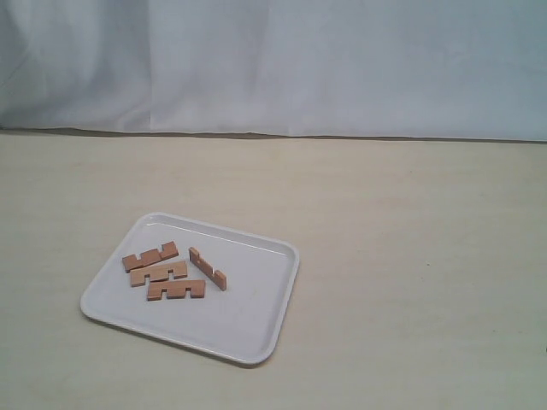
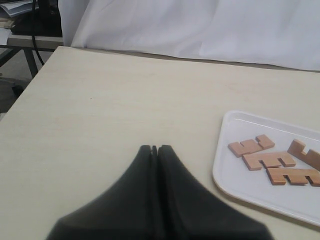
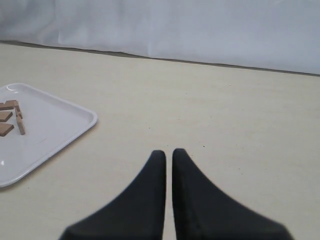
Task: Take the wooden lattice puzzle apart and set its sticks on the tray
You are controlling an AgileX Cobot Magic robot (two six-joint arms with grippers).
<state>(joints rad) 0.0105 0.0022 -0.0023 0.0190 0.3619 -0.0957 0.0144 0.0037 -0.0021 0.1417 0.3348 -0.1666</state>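
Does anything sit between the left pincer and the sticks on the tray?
Nothing visible does. Only open table surface lies between the left pincer and the tray, where four loose sticks lie.

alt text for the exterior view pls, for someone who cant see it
Four separate notched wooden sticks lie on a white tray, left of centre on a pale table: three flat in a row, one apparently on edge beside them. White cloth hangs behind.
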